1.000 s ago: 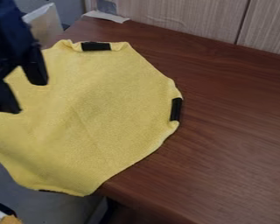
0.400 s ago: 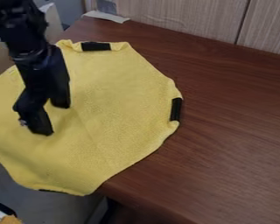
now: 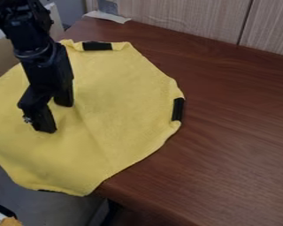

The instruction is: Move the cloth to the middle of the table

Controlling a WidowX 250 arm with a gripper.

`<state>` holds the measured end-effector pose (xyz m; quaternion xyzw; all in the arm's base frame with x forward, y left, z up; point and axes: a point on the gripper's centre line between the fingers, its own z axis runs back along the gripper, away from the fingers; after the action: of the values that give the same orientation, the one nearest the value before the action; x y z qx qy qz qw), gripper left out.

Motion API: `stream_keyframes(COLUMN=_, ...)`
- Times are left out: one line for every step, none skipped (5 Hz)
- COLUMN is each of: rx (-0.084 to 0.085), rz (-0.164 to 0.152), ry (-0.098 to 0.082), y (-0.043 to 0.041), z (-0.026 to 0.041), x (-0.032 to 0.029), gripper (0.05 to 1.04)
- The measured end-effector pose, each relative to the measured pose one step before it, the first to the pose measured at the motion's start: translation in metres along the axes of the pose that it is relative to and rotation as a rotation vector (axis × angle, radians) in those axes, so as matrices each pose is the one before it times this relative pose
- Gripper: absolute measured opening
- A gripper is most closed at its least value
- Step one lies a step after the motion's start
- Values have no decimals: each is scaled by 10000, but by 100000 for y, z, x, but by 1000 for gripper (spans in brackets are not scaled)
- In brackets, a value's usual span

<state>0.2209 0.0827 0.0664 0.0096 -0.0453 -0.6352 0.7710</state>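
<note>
The claw [image 3: 55, 116], at the upper left a second ago, has come down onto the yellow cloth [image 3: 123, 114], its fingers apart with fabric between them. The cloth's lower edge has shifted slightly and a crease runs from the claw. It lies on the left of the brown wooden tabletop [image 3: 238, 145], overhanging its edge, with black strips [image 3: 97, 46] along its rim. Behind stands a wood-grain panel [image 3: 185, 17]; grey floor [image 3: 55, 205] shows below.
</note>
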Motion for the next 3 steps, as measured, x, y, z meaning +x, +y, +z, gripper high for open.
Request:
stream_keyframes(rx=-4, rz=-156, ry=-68, y=849, z=-109, x=1051, gripper=1000)
stream_keyframes(rx=-127, rz=-394, ry=-171, y=1235, z=-281, x=2463, gripper=1000)
stream_keyframes(rx=-67, rz=-406, ry=-201, y=725, z=-206, x=2802, gripper=1000)
